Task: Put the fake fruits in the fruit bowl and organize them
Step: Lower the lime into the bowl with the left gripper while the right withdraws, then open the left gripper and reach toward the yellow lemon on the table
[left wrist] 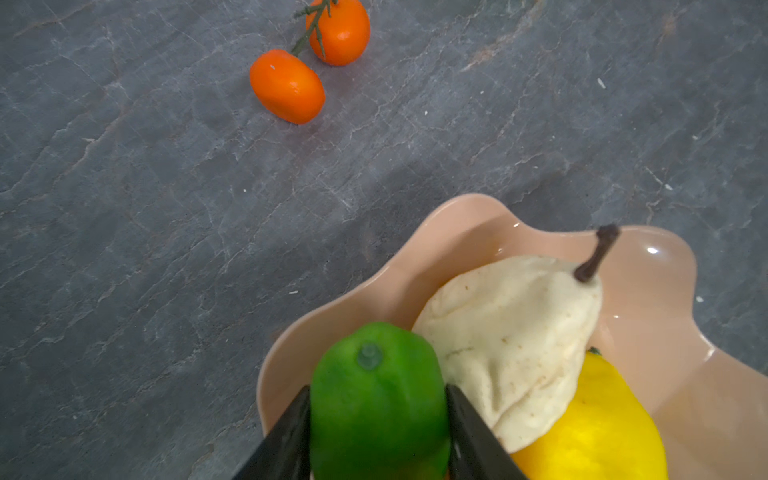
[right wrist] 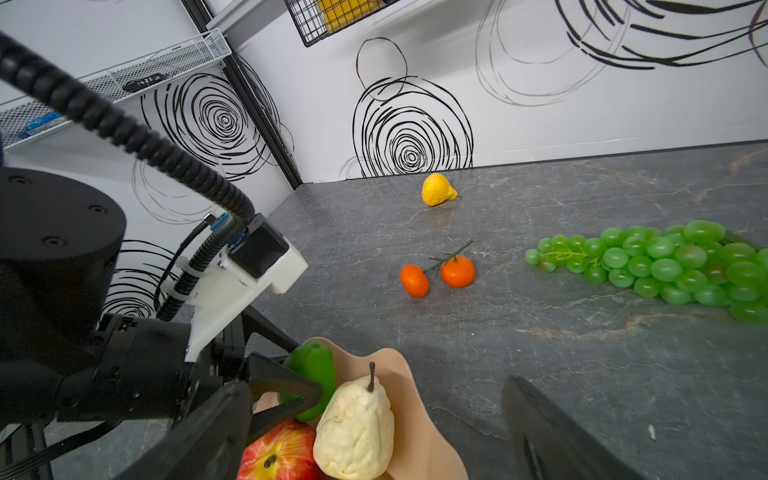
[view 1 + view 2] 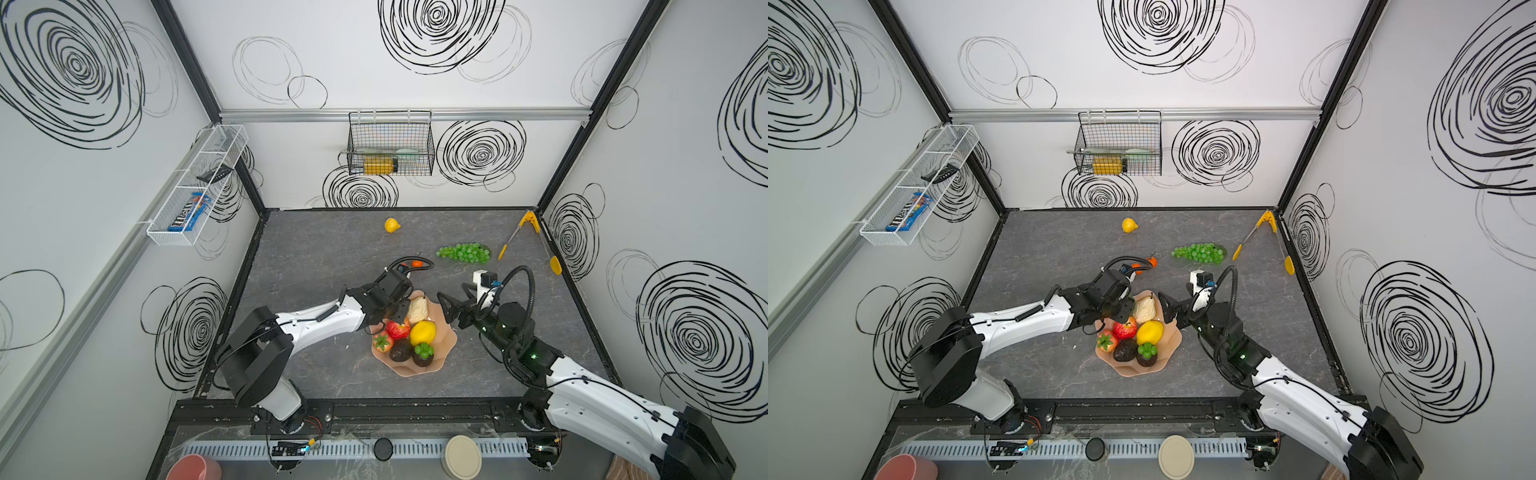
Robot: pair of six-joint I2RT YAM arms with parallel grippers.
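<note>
- Grey stone-look tabletop (image 3: 316, 249) fills my feed.
- Only the wrist views show me the left gripper (image 1: 378, 419) clamped on a lime (image 1: 376, 399) over the fruit bowl (image 3: 446, 338).
- Right gripper (image 3: 451, 307) gapes empty beside the bowl.
- Inside I count one pear (image 3: 417, 309), apple (image 3: 398, 328), lemon (image 3: 422, 332), strawberry (image 3: 382, 341), avocado, mangosteen.
- Beyond the bowl: two oranges (image 2: 436, 275), one grape bunch (image 3: 463, 252).

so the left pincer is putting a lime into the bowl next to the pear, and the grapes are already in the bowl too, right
Not quite. The left pincer does have the lime between its fingers over the fruit bowl, beside the pear. But the grapes are not in the bowl: both top views show the bunch lying on the table, apart from it, toward the back.
</note>
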